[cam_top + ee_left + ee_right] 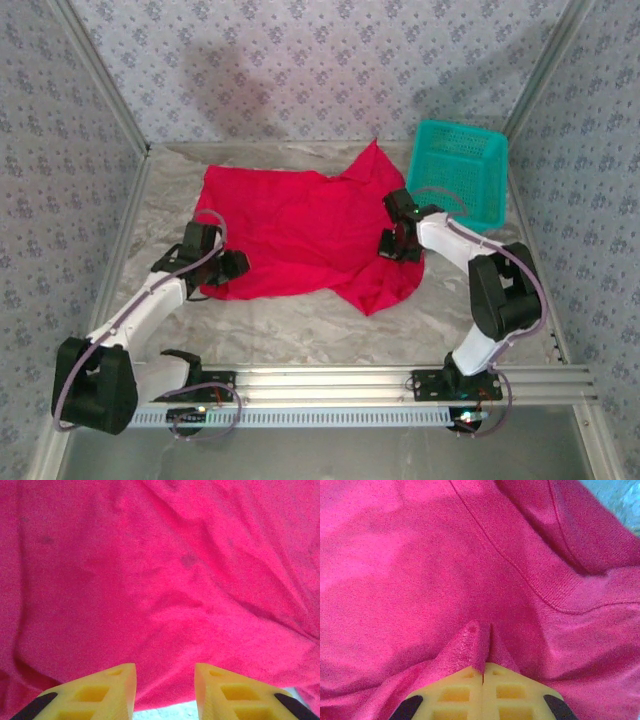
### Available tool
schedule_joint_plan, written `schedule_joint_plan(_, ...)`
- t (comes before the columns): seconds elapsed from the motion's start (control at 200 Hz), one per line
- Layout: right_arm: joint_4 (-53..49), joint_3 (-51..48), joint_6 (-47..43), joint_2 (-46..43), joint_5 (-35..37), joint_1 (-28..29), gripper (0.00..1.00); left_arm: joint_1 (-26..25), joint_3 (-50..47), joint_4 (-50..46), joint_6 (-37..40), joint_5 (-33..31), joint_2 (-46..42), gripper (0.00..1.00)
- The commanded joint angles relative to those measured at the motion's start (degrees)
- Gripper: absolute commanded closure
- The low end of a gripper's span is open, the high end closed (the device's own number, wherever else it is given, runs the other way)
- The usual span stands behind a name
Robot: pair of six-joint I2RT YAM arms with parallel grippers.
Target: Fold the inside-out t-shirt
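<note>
Shirt: plain bright red cloth t-shirt [300, 225], spread mid-table.
Edges: bare grey marbled table [300, 320] lies open at 6 o'clock; patterned walls [300, 70] stand at 9, 12 and 3.
In the way: teal plastic mesh basket [460, 170] at 2 o'clock, near the shirt's corner.
Left gripper [164, 675]: at the shirt's 8 o'clock edge, yellow fingers [110, 690] apart, holding nothing.
Right gripper [483, 672]: at the shirt's 4 o'clock, pinching a cloth ridge.
Count: one shirt, one basket, two grippers.

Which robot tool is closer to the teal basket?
Right. The right tool pinches the red cloth t-shirt beside the teal plastic mesh basket; the left tool sits at the shirt's far edge.
</note>
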Motion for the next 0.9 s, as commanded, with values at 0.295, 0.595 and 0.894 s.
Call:
schedule_joint_plan(0.295,-15.68,5.98,-5.37,-19.09,-3.82,-4.43,0.95,13.05,-4.33,8.22,-3.27,6.5,9.45,0.69)
schedule_joint_plan(0.595,-9.06,2.8,-6.61,-11.1,-4.13,-4.97,0.67,13.1,-3.88,5.27,-2.99,6.31,4.68,0.7)
schedule_joint_plan(0.894,-0.7,-10.73,-1.82,-15.33,-6.1,4.14,0.66,13.1,-3.88,4.43,-3.72,8.03,1.92,0.72)
